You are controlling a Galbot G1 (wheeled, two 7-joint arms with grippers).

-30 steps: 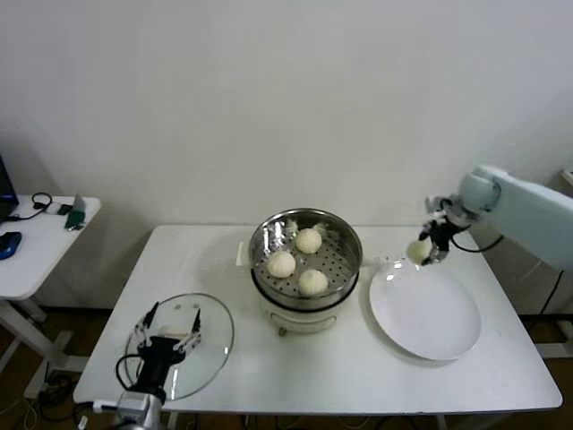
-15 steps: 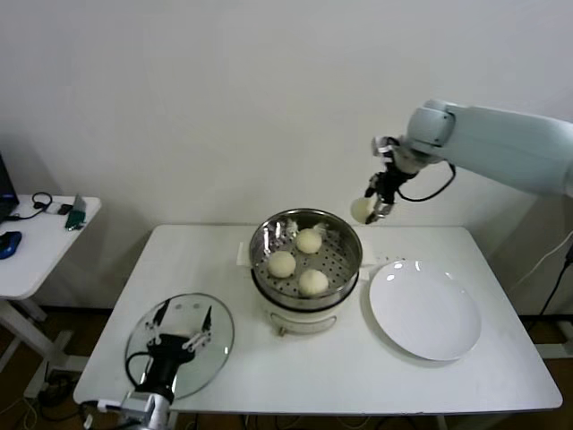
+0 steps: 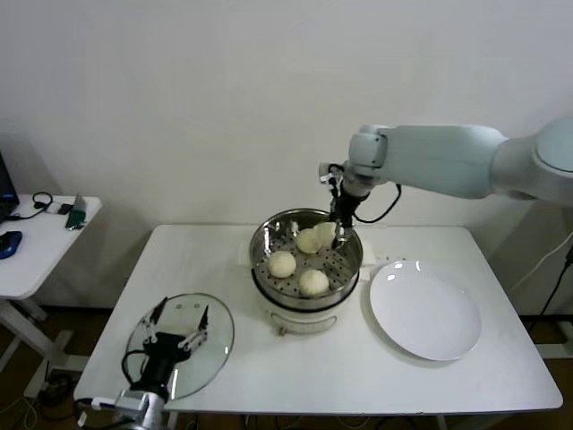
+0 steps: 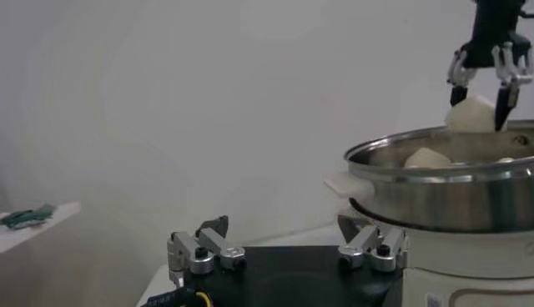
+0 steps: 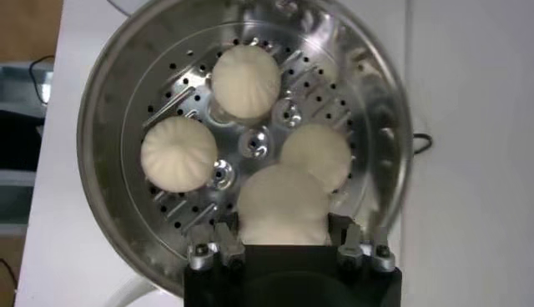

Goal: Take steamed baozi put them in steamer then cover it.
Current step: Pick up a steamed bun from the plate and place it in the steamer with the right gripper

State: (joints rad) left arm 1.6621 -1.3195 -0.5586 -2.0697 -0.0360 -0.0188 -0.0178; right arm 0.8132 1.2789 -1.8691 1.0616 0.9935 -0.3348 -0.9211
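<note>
Baozi (image 5: 281, 207) in right hand (image 5: 284, 242), underside hidden, perhaps above steamer (image 5: 125, 75)

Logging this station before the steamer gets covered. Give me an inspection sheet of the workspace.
Surface: white table, level.
Job's things: three cream-white baozi in the round stainless-steel steamer; the fourth baozi is held above it; clear glass lid lies flat on the table.
Clutter: empty white plate.
Grippers: right gripper shut on the fourth baozi; left gripper open above the lid.
Cables: black cable on the right arm.
Surroundings: white wall; side table with small items.
</note>
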